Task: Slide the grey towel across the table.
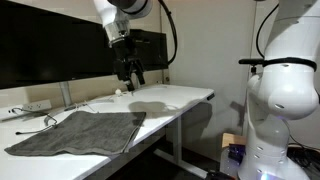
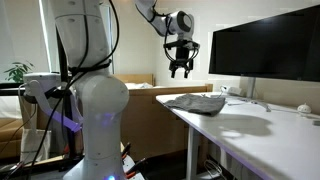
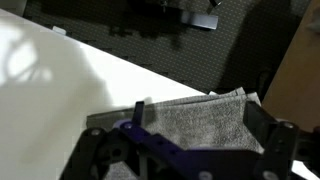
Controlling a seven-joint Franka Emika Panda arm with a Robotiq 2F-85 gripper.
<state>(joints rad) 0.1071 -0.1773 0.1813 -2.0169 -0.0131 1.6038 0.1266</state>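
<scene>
Grey towel: laid flat at one end of the table, reaching its front edge. Gripper: held high, jaws apart, empty. Risk judged: cloth bunched, or dragged off that edge, if pressed unevenly.

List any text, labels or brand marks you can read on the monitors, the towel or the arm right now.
None can be read.
The monitors are dark.
The grey towel is plain fabric.
The white arm shows no legible marking in any view; any fine print there is too small and blurred to read.
</scene>
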